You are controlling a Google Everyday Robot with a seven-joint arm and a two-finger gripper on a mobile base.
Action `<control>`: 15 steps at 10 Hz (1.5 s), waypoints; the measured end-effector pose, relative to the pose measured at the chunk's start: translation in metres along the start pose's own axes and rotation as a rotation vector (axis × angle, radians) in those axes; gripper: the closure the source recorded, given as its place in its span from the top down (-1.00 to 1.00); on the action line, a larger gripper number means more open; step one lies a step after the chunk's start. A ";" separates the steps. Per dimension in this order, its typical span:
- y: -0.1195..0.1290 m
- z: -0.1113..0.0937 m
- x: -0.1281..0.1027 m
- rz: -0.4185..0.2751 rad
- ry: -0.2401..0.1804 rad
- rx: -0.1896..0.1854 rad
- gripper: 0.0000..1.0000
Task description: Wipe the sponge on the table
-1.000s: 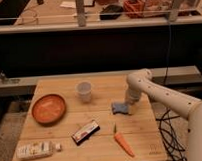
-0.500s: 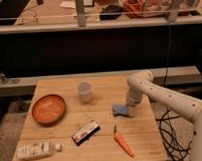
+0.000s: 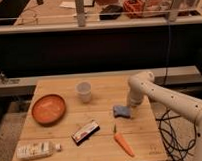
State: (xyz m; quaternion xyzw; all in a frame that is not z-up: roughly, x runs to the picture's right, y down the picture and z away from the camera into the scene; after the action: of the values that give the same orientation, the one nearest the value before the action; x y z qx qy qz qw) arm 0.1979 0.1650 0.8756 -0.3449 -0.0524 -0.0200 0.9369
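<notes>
The light-blue sponge (image 3: 121, 111) lies on the bamboo-plank table (image 3: 104, 155), right of centre. My gripper (image 3: 129, 107) comes down from the white arm (image 3: 165, 95) on the right. Its tip meets the sponge's right edge, and the arm's wrist hides the contact itself.
An orange bowl (image 3: 48, 108) sits at the left and a clear cup (image 3: 84, 90) at the back centre. A dark snack packet (image 3: 86, 132), a carrot (image 3: 123, 143) and a white bottle (image 3: 37, 150) lie along the front. Black cables (image 3: 171, 132) hang off the table's right side. A cluttered bench (image 3: 97, 10) stands behind.
The gripper and the sponge have slid a little toward the table's front edge together. Nothing else has moved.
</notes>
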 end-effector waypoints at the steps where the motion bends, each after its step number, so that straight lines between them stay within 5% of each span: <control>1: 0.004 -0.002 0.004 0.011 0.002 -0.009 -1.00; 15: -0.005 -0.008 -0.001 0.076 -0.011 -0.043 -1.00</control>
State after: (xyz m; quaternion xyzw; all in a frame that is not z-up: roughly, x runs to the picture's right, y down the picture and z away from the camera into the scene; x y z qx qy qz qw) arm 0.1975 0.1561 0.8732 -0.3669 -0.0442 0.0163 0.9291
